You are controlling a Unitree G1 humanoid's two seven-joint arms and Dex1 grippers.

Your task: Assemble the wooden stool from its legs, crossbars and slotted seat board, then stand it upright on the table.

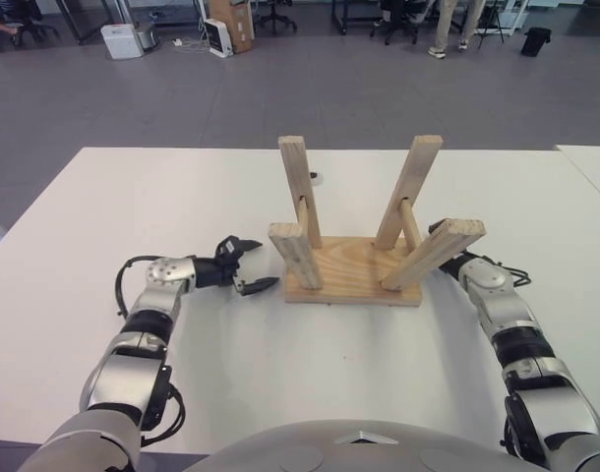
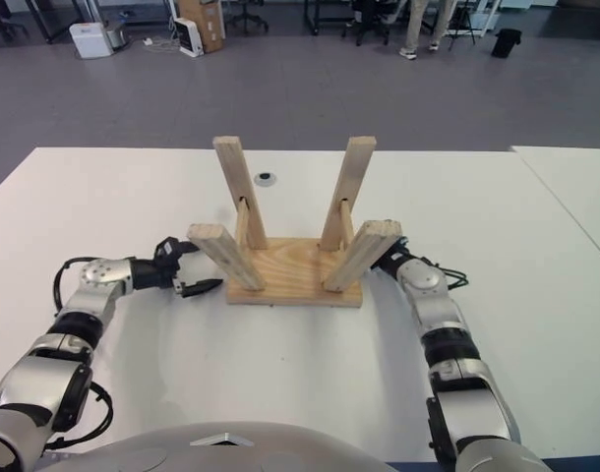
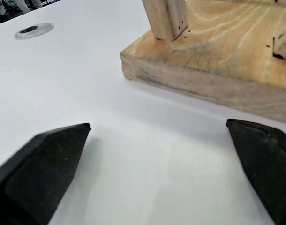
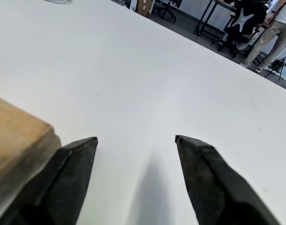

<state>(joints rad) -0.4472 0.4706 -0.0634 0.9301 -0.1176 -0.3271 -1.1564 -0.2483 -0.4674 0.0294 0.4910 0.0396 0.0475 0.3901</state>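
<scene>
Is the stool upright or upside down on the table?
Upside down: the seat board lies flat on the table, its four legs pointing up.

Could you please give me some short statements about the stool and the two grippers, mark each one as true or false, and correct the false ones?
1. The stool is upside down: its seat board lies flat on the table and its legs point up. True.
2. The left gripper is shut on one leg. False: it is open and holds nothing, low over the table just beside the seat board's edge.
3. The right gripper is open. True.
4. Only two legs stand in the seat board. False: four legs stand in it.
</scene>
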